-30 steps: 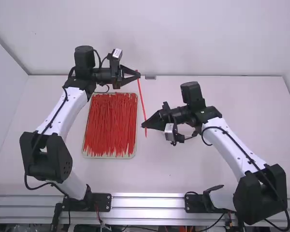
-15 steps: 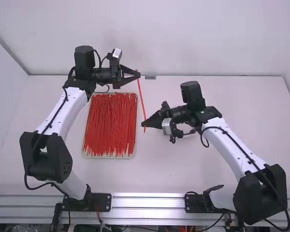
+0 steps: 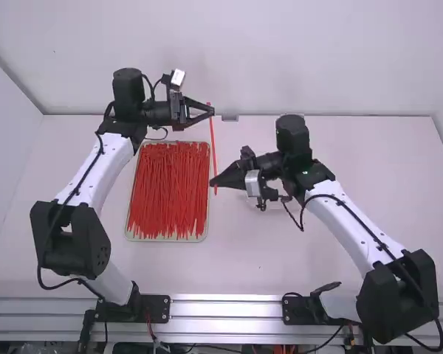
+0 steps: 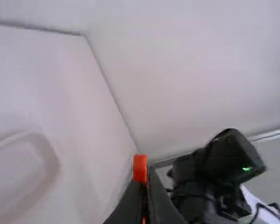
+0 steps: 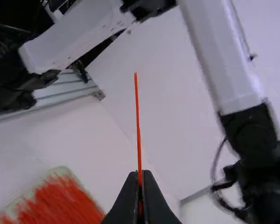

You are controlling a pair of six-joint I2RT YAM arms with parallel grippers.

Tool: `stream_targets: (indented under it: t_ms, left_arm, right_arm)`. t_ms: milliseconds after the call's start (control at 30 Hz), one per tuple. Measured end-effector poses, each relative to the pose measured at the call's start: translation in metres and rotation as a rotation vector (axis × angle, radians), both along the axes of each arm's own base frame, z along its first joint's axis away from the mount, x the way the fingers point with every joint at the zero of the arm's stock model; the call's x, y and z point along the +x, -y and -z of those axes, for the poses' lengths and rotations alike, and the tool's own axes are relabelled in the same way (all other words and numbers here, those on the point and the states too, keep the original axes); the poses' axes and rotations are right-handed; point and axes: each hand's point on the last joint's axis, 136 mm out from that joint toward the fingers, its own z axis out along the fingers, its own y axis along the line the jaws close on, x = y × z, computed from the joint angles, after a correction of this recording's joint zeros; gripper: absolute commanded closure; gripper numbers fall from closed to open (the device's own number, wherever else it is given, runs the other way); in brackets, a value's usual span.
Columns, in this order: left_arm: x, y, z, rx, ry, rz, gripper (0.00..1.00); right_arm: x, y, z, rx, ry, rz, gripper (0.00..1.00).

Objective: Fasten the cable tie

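White table [image 3: 399,169] fills the scene, and the two arm bases stand on a metal rail [image 3: 221,306] at its near edge. A little farther, left of the middle, a shallow tray [image 3: 167,239] lies flat on the table, packed with many red spare ties [image 3: 170,188] that are all laid lengthwise, side by side. Just beside the tray's right edge is the right gripper [image 3: 215,181]. Its two black fingers are pressed together on the lower part of one single cable tie [image 3: 213,151]. This cable tie is a thin, straight strip of bright red-orange colour, held in the air and not looped. It stretches along the right side of the tray, from the right gripper to the left gripper [image 3: 209,111] farther back; how steeply it is tilted I cannot tell. In the right wrist view the strip comes out from between the closed fingertips as a narrow straight line with a free end. At the back of the table, the left gripper is clamped on the tie just under its head [image 4: 140,167], a small blocky orange piece that sticks out past the fingertips. Behind everything is a plain white wall [image 3: 280,51].
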Motion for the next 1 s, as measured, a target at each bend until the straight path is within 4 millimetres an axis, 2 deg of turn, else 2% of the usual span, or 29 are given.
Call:
stream_targets:
  t_ms: [167, 367, 500, 733, 900, 1000]
  left_arm:
    - [0.007, -0.001, -0.008, 0.033, 0.189, -0.017, 0.98]
    - [0.007, 0.003, -0.022, 0.053, 0.419, -0.003, 0.98]
    - [0.006, 0.004, -0.027, 0.056, 0.483, 0.007, 0.98]
    - [-0.002, 0.006, -0.034, 0.07, 0.675, 0.056, 0.98]
    - [-0.005, 0.007, -0.035, 0.098, 0.835, 0.08, 0.98]
    - [-0.005, 0.007, -0.035, 0.113, 0.899, 0.082, 0.98]
  right_arm:
    - [0.006, -0.002, -0.034, 0.017, -0.044, 0.013, 1.0]
    - [0.015, -0.02, -0.068, 0.015, -0.36, 0.115, 1.0]
    - [0.02, -0.018, -0.083, 0.035, -0.487, 0.14, 1.0]
    - [0.038, -0.018, -0.093, 0.04, -0.817, 0.2, 1.0]
    - [0.05, -0.02, -0.086, 0.0, -1.079, 0.226, 1.0]
    - [0.051, -0.02, -0.083, -0.022, -1.14, 0.222, 1.0]
